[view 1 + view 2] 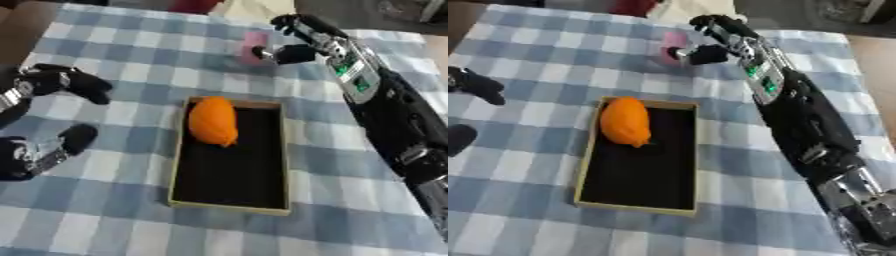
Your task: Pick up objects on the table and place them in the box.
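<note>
A small pink object (pixel 255 43) stands on the checked cloth beyond the far end of the box (pixel 230 203). The box is a shallow tan tray with a black floor, and an orange rounded object (pixel 213 120) lies in its far left corner. My right hand (pixel 317 41) reaches in from the right and is open beside the pink object. Its fingers are spread above and behind the object, and its thumb (pixel 282 54) is close against the object's right side. My left hand (pixel 54 81) hovers open at the left edge, holding nothing.
A blue-and-white checked cloth (pixel 131 55) covers the table. A dark red thing (pixel 194 5) shows at the far edge. My right forearm (pixel 394 115) crosses the table's right side, well clear of the box's right wall.
</note>
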`<state>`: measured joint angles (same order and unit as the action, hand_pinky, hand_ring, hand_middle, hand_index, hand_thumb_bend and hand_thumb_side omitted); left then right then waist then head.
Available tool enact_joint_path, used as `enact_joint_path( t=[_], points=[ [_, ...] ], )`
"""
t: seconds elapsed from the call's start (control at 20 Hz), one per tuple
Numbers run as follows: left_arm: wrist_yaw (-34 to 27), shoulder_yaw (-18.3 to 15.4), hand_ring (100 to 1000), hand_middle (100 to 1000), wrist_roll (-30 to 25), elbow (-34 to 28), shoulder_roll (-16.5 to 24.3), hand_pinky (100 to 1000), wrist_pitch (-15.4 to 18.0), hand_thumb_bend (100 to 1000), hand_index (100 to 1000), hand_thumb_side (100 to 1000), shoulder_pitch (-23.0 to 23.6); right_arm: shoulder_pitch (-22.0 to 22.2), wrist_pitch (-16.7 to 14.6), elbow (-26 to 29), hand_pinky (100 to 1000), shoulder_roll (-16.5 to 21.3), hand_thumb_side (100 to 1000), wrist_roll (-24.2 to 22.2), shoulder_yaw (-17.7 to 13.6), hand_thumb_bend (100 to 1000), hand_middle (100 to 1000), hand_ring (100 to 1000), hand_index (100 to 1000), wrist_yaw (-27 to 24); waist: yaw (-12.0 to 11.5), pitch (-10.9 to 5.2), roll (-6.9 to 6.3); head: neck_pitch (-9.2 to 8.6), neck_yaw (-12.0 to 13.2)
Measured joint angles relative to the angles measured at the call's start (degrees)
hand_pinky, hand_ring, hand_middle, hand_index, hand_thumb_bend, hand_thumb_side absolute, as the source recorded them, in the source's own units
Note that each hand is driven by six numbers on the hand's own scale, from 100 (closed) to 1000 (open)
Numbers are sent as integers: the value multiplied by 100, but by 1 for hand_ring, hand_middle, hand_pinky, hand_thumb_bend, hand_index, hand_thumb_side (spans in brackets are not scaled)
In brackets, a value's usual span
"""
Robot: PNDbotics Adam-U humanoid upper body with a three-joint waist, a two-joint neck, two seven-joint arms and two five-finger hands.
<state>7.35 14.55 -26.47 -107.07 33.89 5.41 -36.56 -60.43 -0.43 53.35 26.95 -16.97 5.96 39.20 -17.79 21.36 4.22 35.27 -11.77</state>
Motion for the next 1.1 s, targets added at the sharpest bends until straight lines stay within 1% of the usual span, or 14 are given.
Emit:
enact_joint_path(
  t=[0.25,0.35,0.5,0.65,0.7,0.8,0.85,0.9,1.1],
  points=[
    [-31,-1,732,658,-15,0,-10,809,15,299,851,754,-1,-1,-29,-68,900,-77,659,8,1,420,820,874,891,0,-15,19,-23,1,-15],
    [-33,-1,733,658,-18,0,-12,809,18,300,851,754,-2,-5,-36,-69,900,-93,654,15,0,414,814,873,885,0,-15,19,-23,2,-21],
    [-37,-1,736,658,-31,0,-13,809,29,297,851,755,-4,-8,-57,-70,891,-98,616,39,-3,369,752,851,834,1,-15,19,-24,2,-24],
    [-43,-1,737,658,-40,0,-13,809,37,293,851,756,-6,-10,-66,-72,878,-109,586,116,-33,327,643,817,759,1,-24,19,-25,4,-28],
    [-46,-1,736,657,-40,0,-13,809,37,292,850,757,-6,-10,-68,-72,871,-110,559,159,-35,291,591,797,719,1,-26,19,-25,6,-29],
    [-49,-1,736,656,-40,0,-13,809,37,291,851,757,-6,-7,-64,-72,862,-110,533,292,-63,253,535,774,675,-5,-26,19,-25,30,-29],
    [-50,-2,736,656,-40,1,-13,809,37,285,851,755,-6,-4,-59,-72,858,-110,558,372,-69,159,511,763,654,-18,-26,19,-25,41,-29],
    [-52,-3,736,656,-40,2,-13,809,37,287,851,759,-6,-1,-52,-72,854,-110,510,455,-72,206,493,752,637,-35,-26,19,-25,43,-29],
    [-63,-15,735,655,-39,37,-13,810,37,283,851,761,-6,45,-13,-69,845,-108,506,809,-114,180,460,730,606,-167,-10,18,-20,44,-20]
  ],
)
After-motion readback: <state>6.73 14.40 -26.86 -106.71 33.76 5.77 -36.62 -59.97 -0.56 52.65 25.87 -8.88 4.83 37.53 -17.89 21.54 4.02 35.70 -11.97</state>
